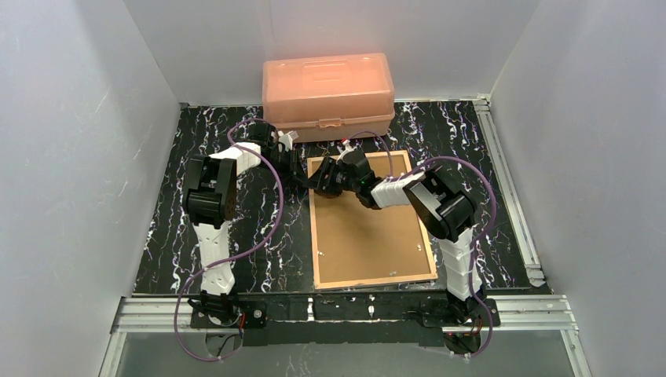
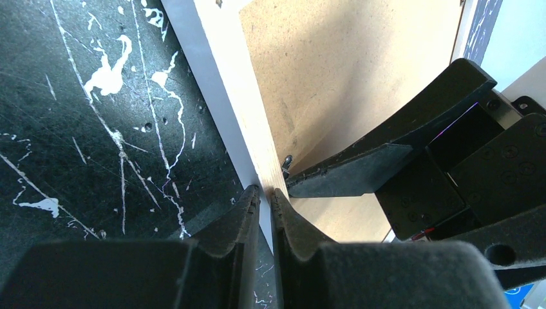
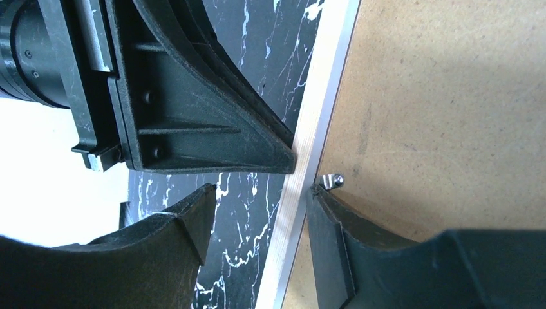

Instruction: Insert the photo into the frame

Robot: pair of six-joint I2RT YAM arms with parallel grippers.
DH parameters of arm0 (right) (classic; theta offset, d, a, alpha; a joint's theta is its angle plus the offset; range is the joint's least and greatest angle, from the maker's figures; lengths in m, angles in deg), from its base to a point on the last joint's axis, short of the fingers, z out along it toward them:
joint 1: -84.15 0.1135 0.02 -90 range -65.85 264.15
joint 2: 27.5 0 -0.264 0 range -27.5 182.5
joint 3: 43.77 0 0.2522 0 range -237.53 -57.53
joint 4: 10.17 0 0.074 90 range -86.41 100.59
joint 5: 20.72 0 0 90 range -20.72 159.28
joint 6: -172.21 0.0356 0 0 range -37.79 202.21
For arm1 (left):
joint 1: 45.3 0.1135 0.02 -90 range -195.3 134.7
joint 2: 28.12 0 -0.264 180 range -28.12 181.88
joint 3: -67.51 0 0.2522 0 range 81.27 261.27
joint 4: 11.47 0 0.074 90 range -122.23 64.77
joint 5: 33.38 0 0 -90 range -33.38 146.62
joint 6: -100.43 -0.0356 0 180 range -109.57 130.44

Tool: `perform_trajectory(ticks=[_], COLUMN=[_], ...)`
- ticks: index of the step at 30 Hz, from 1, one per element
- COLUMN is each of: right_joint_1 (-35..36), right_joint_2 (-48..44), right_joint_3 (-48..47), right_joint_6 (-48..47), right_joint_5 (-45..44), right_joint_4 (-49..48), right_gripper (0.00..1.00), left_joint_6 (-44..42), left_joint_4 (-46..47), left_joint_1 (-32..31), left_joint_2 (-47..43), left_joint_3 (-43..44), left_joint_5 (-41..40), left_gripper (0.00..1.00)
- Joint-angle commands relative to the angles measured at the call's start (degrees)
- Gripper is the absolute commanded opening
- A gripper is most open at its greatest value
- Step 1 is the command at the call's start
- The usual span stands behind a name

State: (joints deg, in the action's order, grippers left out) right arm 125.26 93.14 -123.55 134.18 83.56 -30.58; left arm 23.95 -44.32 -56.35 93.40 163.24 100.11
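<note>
The frame (image 1: 377, 280) lies back up on the table, its tan wood rails around a brown backing board (image 1: 369, 232). The photo is not in view. My left gripper (image 1: 302, 179) is shut on the frame's left rail (image 2: 238, 96) near the far left corner, the rail pinched between its jaws (image 2: 265, 193). My right gripper (image 1: 323, 182) is open and straddles the same rail (image 3: 322, 109) just beside it. In the right wrist view its gripper (image 3: 261, 193) has one fingertip over the black table and the other at a small metal clip (image 3: 333, 181) on the backing board (image 3: 451, 96).
An orange plastic box (image 1: 327, 94) stands shut at the back wall, just beyond the frame's far edge. The black marbled table (image 1: 259, 236) has white walls on three sides. The two grippers are close together at the frame's far left corner.
</note>
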Motion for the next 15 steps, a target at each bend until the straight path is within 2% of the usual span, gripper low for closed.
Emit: perform_trajectory(ticks=[1,4,8,15], right_joint_1=[0.20,-0.48,-0.73,-0.21], right_joint_2=[-3.95,-9.68,-15.78,-20.35], right_joint_3=[3.36,7.58,11.31,18.35], right_joint_6=[2.97,3.45,-2.59,-11.23], right_joint_5=[2.26,3.00,5.30,15.89], right_joint_4=[-4.72,-5.30,0.63,7.76], right_gripper=[0.62,0.64,0.66,0.66], left_joint_6=[-0.96,-1.12,-1.32,-1.73], left_joint_4=[-1.37,-1.71,-2.42,-3.95], left_joint_1=[-0.46,-0.46,-0.38,-0.38], left_joint_2=[-1.18,-1.34,-2.93,-6.74], left_joint_3=[-0.98,-0.86,-1.12,-4.31], left_joint_5=[0.12,0.02,0.12,0.68], left_gripper=[0.10,0.10,0.11,0.16])
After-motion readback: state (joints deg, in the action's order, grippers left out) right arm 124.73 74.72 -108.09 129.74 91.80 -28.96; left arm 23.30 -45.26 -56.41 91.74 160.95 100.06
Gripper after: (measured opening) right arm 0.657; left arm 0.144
